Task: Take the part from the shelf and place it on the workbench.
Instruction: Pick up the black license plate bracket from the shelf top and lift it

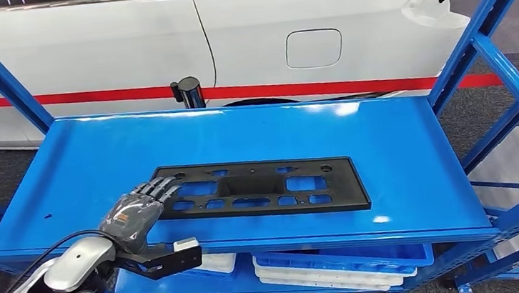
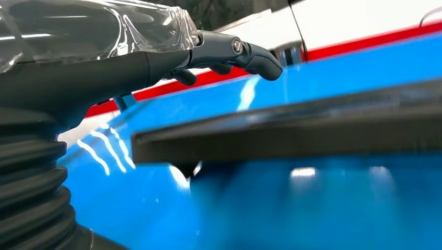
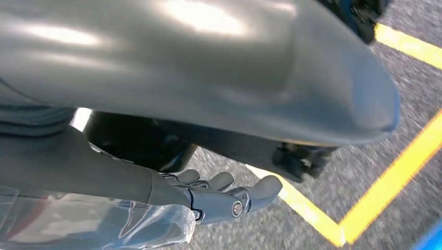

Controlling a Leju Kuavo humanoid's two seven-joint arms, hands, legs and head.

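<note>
I see the part (image 1: 261, 188), a flat black panel with rectangular cut-outs, lying flat on the upper blue shelf (image 1: 86, 170), roughly at mid-depth and slightly left of centre. My left hand (image 1: 137, 212) reaches in from the front edge of the shelf, palm down, with its fingers (image 1: 162, 187) spread over the part's left end. In the left wrist view the fingers (image 2: 250, 54) are extended above the part (image 2: 292, 130) with a strip of blue shelf visible between them and the panel's top face, so the left hand is released and grasps nothing; I cannot tell from the head view whether the fingertips touch the panel. A small camera module is mounted under the left wrist, below the shelf edge. In the right wrist view my right hand (image 3: 219, 198) hangs over grey floor (image 3: 365, 151) marked with yellow lines (image 3: 385, 192); its fingers are loosely extended and apart, and it holds nothing. Beneath the upper shelf, a lower level carries blue and white trays (image 1: 326, 269). Behind the rack stands a white car (image 1: 231, 34) with a red barrier belt in front of it, and a black post (image 1: 189, 92) rises just beyond the shelf's rear edge.
</note>
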